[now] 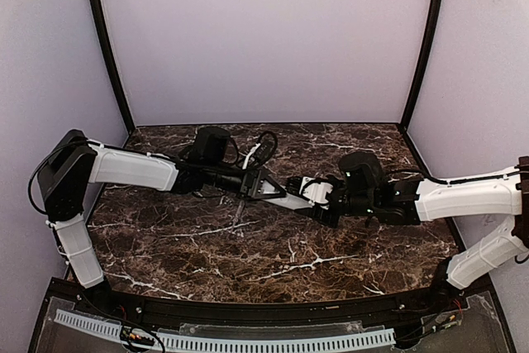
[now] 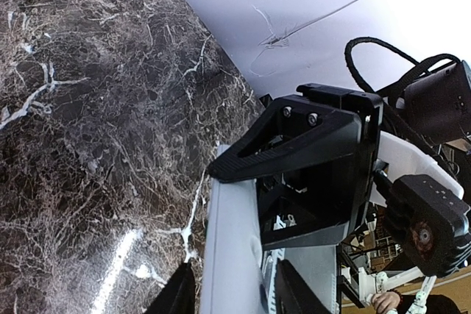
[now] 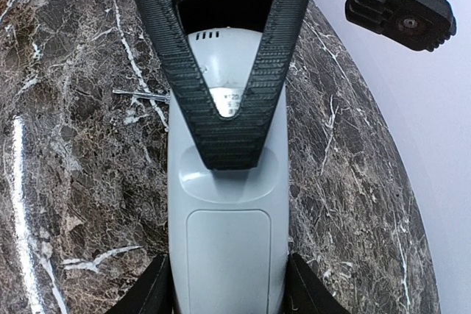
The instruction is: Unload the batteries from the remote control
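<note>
Marble bench (image 1: 248,245), with a white remote control (image 1: 287,201) held over its middle by the right arm.
Left pincer (image 1: 273,190) is closing on one end and right pincer (image 3: 229,295) pinches the other. The rear cover (image 3: 228,255) sits closed, so the batteries are hidden.

The top view looks down from high behind the near edge over the whole desk (image 1: 207,254). Each wrist view sits close behind its tool, left tool (image 2: 232,292) and right tool (image 3: 224,292), facing each other along the remote (image 1: 285,199), which all three views share.
</note>
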`<state>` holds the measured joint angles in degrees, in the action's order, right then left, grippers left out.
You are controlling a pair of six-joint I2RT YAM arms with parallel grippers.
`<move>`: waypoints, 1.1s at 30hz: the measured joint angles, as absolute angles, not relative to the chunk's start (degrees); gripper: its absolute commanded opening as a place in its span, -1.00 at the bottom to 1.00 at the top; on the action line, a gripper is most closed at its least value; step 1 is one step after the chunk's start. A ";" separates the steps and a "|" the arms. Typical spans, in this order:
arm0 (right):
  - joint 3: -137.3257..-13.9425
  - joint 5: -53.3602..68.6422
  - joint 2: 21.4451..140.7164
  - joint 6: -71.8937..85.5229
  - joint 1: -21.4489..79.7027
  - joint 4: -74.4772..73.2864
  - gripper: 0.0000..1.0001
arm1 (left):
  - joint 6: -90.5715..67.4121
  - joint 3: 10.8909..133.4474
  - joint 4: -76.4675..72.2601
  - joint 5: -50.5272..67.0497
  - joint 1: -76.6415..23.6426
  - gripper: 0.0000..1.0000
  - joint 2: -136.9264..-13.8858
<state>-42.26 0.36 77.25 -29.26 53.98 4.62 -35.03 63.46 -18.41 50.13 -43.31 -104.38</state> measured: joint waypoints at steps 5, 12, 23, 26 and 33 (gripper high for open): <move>-42.26 0.36 77.25 -29.23 53.98 4.56 -0.49 | -35.09 63.90 -18.31 50.13 -43.31 -0.42 -104.47; -42.26 -0.08 77.38 -29.06 53.93 4.12 -0.49 | -37.26 64.45 -19.25 50.52 -43.35 -0.66 -105.75; -41.87 -1.54 78.87 -27.90 53.84 4.93 -0.07 | -38.92 64.69 -19.27 50.06 -43.35 -0.99 -106.94; -41.87 -1.69 78.89 -27.42 53.84 5.06 0.18 | -39.20 64.69 -19.35 49.95 -43.35 -0.99 -106.94; -41.82 -3.20 78.98 -25.78 53.82 7.20 0.54 | -36.93 64.73 -16.62 48.47 -43.35 -0.99 -106.61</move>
<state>-41.82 -3.20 78.98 -25.78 53.82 7.20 -36.93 64.73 -16.62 48.47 -43.35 -106.61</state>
